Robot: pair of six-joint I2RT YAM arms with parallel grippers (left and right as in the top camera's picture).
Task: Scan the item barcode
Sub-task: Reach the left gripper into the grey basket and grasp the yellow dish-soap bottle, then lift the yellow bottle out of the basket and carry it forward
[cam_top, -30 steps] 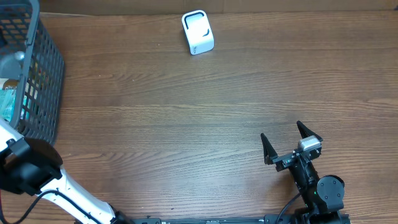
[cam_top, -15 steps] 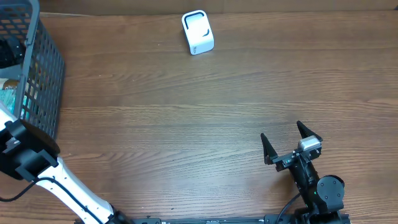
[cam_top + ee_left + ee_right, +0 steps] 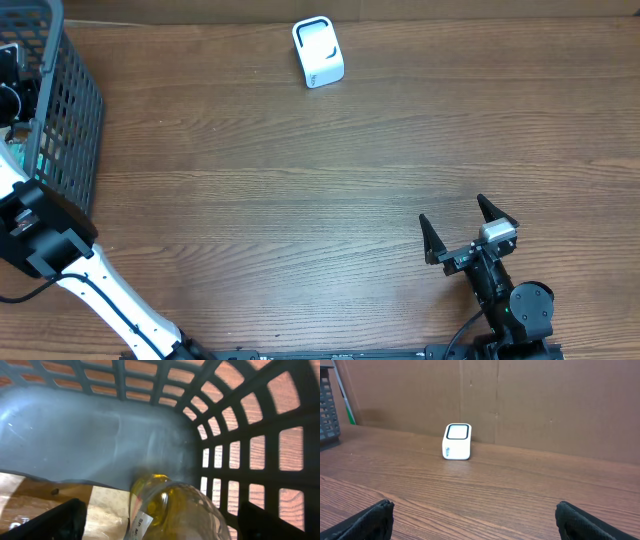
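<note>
Bottle lies slanted in basket, end toward corner.

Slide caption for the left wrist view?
Open left gripper inside the black basket, aimed at a bottle of yellow liquid.

The left arm reaches into the grey basket at far left. A white scanner stands far centre. The right gripper sits near right, jaws spread.
</note>
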